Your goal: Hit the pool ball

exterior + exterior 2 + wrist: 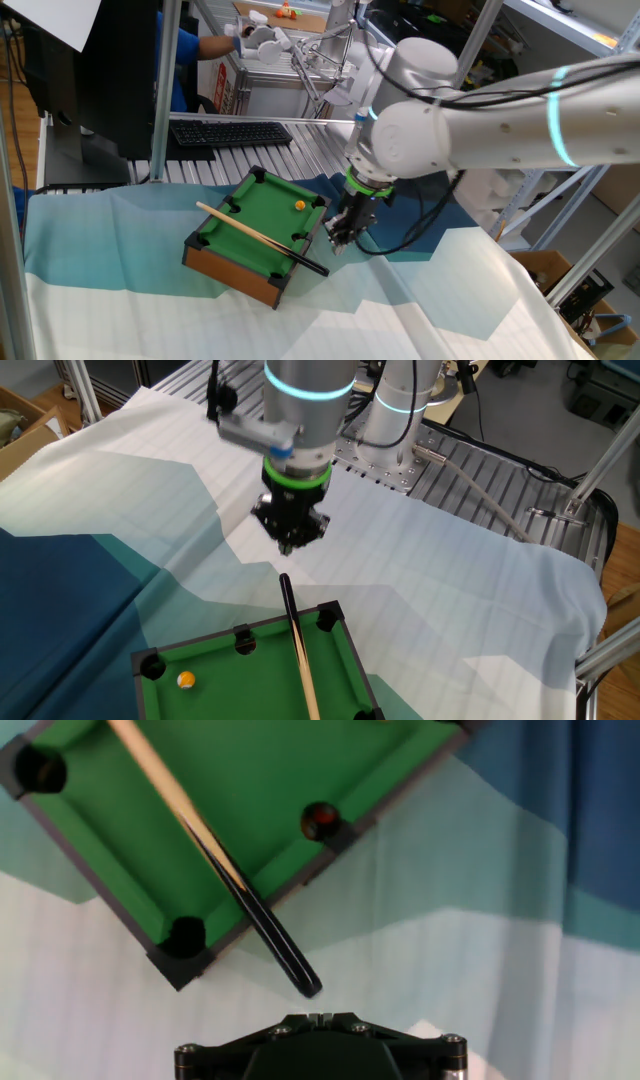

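Now the gripper hangs just beyond the cue's black end.
Its fingers are closed; the pool ball lies on the green table.

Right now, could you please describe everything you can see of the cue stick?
The cue stick is a slim straight rod, pale and wood-like along most of its length, with a glossy black butt. It lies diagonally across the miniature pool table, resting on its rails, with the black end overhanging the edge above the cloth. The gripper hovers near that end, not touching.
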Available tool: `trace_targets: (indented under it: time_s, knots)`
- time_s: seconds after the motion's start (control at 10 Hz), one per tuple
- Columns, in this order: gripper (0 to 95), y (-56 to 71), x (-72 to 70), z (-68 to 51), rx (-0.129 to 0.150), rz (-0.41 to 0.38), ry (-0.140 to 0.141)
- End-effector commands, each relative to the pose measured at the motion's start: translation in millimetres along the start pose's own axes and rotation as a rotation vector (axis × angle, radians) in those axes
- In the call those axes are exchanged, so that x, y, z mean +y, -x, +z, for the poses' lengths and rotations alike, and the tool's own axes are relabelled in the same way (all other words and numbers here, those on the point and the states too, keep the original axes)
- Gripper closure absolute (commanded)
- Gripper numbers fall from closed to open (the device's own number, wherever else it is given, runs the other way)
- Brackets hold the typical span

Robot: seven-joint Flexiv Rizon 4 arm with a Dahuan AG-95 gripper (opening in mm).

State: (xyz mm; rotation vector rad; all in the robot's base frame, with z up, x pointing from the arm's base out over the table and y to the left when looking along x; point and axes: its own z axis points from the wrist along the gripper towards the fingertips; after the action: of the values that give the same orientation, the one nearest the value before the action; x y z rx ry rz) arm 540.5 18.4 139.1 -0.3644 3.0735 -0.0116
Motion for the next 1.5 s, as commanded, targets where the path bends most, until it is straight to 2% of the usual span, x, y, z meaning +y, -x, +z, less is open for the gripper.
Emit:
trace_targets:
  time_s: [0.1,0.3,0.5,0.7,0.9,1.5]
  knots:
    - [95.0,20.5,0.8,8.7,-0.008,-0.003,0.007]
    - [95.0,29.7,2.6,8.4,-0.018,0.014,0.005]
    - [95.0,35.3,3.1,8.6,-0.02,-0.006,-0.002]
    - [95.0,36.0,7.0,10.7,0.024,-0.005,0.042]
    - [95.0,35.9,16.2,12.9,-0.001,0.002,0.003]
    - [95.0,36.2,17.4,14.6,-0.013,0.065,0.015]
